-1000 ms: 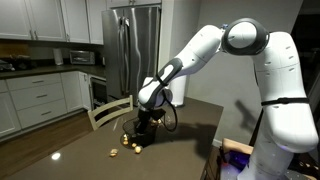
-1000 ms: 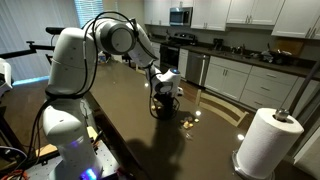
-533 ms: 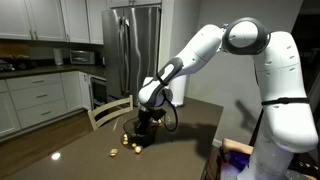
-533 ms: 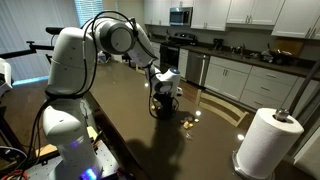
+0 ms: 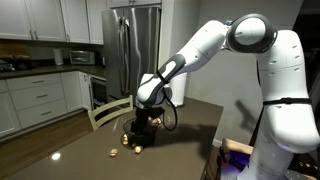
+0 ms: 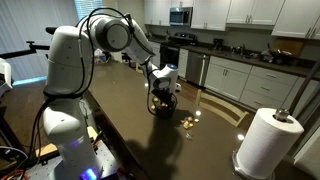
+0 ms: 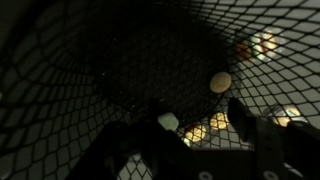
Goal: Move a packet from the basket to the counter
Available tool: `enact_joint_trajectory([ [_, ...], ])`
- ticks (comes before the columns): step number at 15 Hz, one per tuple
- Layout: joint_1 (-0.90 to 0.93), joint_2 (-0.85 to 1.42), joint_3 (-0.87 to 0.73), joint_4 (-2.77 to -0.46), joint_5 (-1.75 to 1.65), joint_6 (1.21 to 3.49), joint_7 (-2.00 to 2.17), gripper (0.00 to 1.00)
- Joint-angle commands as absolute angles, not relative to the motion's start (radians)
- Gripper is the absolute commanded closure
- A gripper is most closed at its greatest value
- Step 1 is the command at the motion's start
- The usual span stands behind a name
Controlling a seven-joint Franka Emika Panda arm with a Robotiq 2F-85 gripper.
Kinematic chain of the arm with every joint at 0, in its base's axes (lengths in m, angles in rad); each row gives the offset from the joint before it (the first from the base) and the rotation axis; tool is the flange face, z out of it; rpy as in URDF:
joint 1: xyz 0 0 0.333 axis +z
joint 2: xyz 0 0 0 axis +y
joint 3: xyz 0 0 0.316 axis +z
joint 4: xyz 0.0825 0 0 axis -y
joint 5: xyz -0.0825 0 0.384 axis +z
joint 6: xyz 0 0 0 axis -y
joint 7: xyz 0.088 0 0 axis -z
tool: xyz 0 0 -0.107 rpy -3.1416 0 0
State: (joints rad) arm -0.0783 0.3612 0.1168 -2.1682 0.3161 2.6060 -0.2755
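Observation:
The small dark mesh basket (image 5: pixel 143 131) (image 6: pixel 160 108) stands on the glossy dark brown counter (image 5: pixel 75 150) (image 6: pixel 125 130). My gripper (image 5: pixel 144 116) (image 6: pixel 160 91) hangs straight down into it. In the wrist view the basket's mesh (image 7: pixel 100 60) fills the frame. There my gripper (image 7: pixel 195 112) is open, its right finger (image 7: pixel 246 118) well apart from the left. A pale packet (image 7: pixel 168 122) lies between the fingers and another pale one (image 7: pixel 220 82) lies farther off; I see no grip on either. Golden packets (image 5: pixel 126 141) (image 6: pixel 186 122) lie on the counter beside the basket.
A white paper-towel roll (image 6: pixel 265 140) stands at the counter's near corner. A wooden chair back (image 5: pixel 108 112) rises behind the counter's far edge. White kitchen cabinets (image 5: pixel 35 95) and a steel fridge (image 5: pixel 133 45) stand beyond. More loose packets (image 5: pixel 113 153) lie near the basket.
The gripper has stayed in the basket while the upper arm shifted slightly. No packet has moved in the exterior views.

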Motion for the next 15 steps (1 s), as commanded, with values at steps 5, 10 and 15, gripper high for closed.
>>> enact_joint_trajectory([
  [5,0.012,0.362,0.06,-2.17,0.181,2.679,-0.06,0.0],
  [10,0.04,0.371,0.017,-2.161,0.091,2.677,0.028,0.0],
  [15,0.011,0.377,0.029,-2.156,0.12,2.667,-0.003,0.0],
])
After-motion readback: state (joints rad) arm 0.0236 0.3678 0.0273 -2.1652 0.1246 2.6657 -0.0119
